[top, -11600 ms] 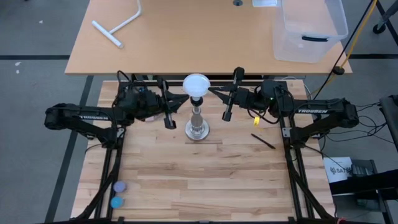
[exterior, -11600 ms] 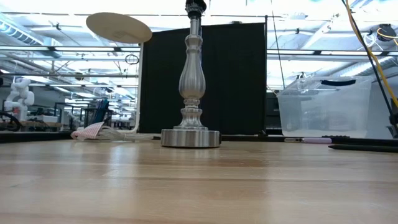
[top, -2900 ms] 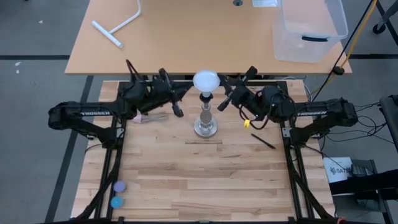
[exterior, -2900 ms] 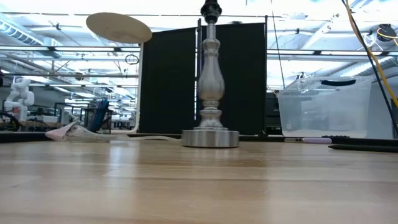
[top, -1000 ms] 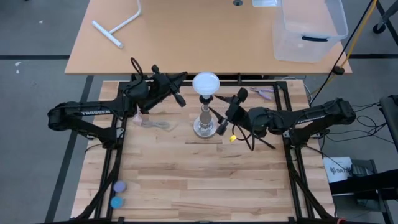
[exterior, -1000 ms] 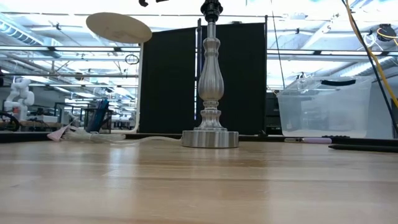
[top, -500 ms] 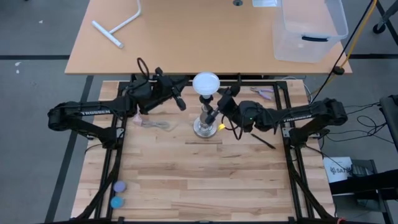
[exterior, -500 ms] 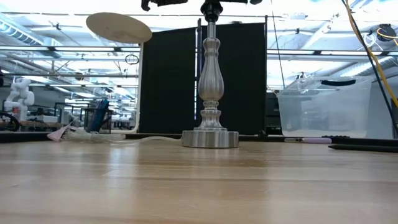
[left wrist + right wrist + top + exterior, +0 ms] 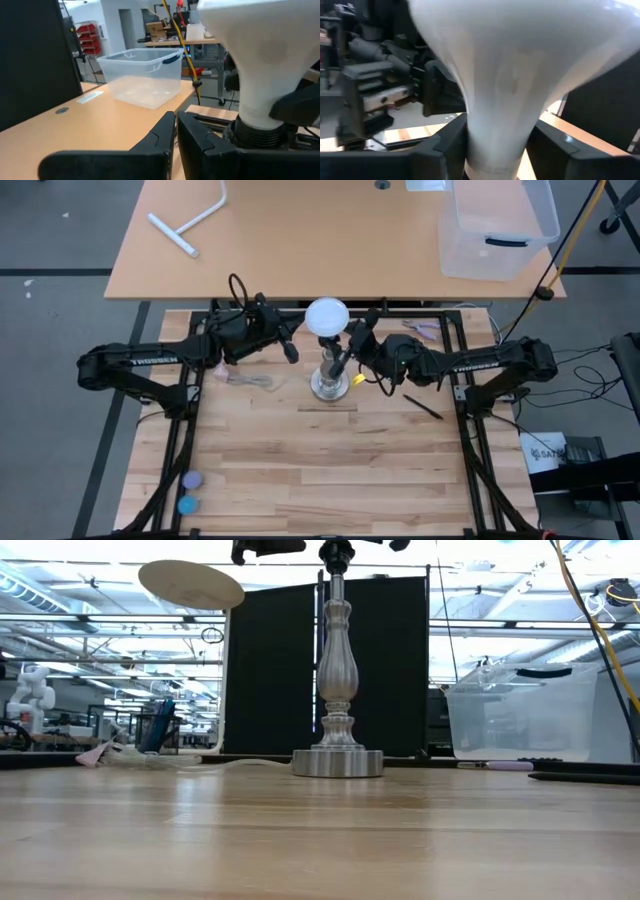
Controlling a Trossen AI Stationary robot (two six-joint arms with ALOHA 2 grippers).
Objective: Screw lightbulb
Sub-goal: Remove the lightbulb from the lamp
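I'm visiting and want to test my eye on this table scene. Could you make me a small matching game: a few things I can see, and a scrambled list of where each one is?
Things:
1. lightbulb
2. clear plastic bin
3. white T-shaped pipe
4. two small blue discs

Places:
A. near left corner of the slatted wooden table
B. far right of the tan table
C. on top of the metal lamp post
D. far left of the tan table

Pairs: 1-C, 2-B, 3-D, 4-A
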